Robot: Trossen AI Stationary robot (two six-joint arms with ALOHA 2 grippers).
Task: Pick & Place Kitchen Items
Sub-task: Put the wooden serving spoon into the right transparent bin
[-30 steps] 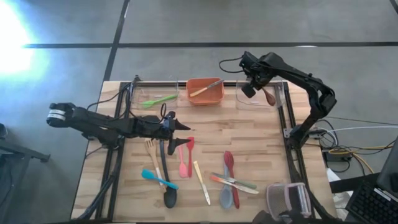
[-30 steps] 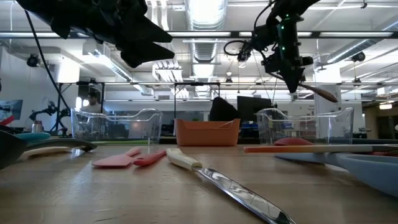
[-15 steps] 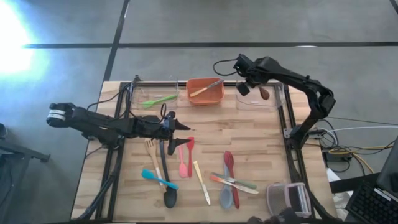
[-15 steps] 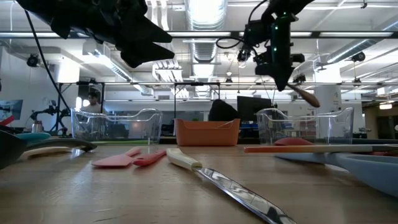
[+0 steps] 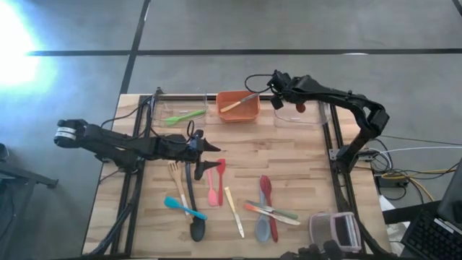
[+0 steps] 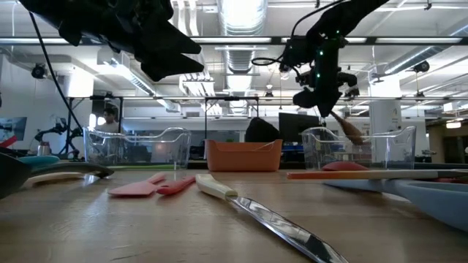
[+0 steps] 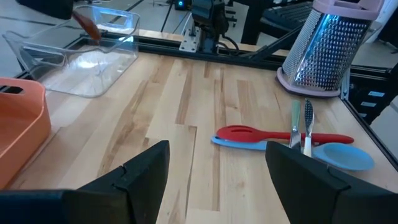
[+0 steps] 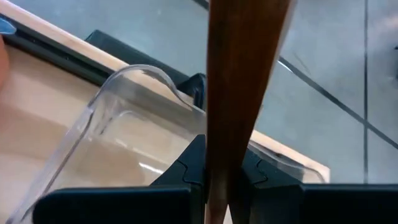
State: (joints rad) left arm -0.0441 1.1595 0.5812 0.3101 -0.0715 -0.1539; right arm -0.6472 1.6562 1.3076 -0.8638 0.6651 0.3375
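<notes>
Nearest the front edge of the table (image 5: pixel 303 155) we see most of the kitchen items still loose: black spoon (image 5: pixel 196 230), teal spoon (image 5: pixel 183 208), pale-handled table knife (image 5: pixel 233 211), pink spatula (image 5: pixel 211 186), red spatula (image 5: pixel 219 172), wooden fork (image 5: pixel 176 179), a red spoon (image 5: pixel 268 196) over a blue one (image 5: pixel 263 220), plus an orange-handled knife and a green-handled one (image 5: pixel 271 211); a metal grater (image 5: pixel 334 231) sits at the corner, not ours to sort by our reading.

Mid-table, left gripper (image 5: pixel 213 147) hovers over the loose pile, fingers wide, nothing between them.

Farther back, three bins: left clear bin (image 5: pixel 160 110) holds a green utensil (image 5: pixel 182 115); orange bin (image 5: pixel 238 105) holds a wooden-handled tool (image 5: pixel 238 102); right clear bin (image 5: pixel 307 115) looks empty.

Right gripper (image 5: pixel 276 101) hangs at that right bin's inner edge, fingers clamped on a brown wooden spoon (image 8: pixel 239 93), bowl dangling over the bin.

Our call: two placed, one mid-carry, roughly ten left.

Hard to tell: exact count in the overlapping red/blue cluster; whether the spoon touches the bin wall; the orange bin's contents beyond that one tool.
</notes>
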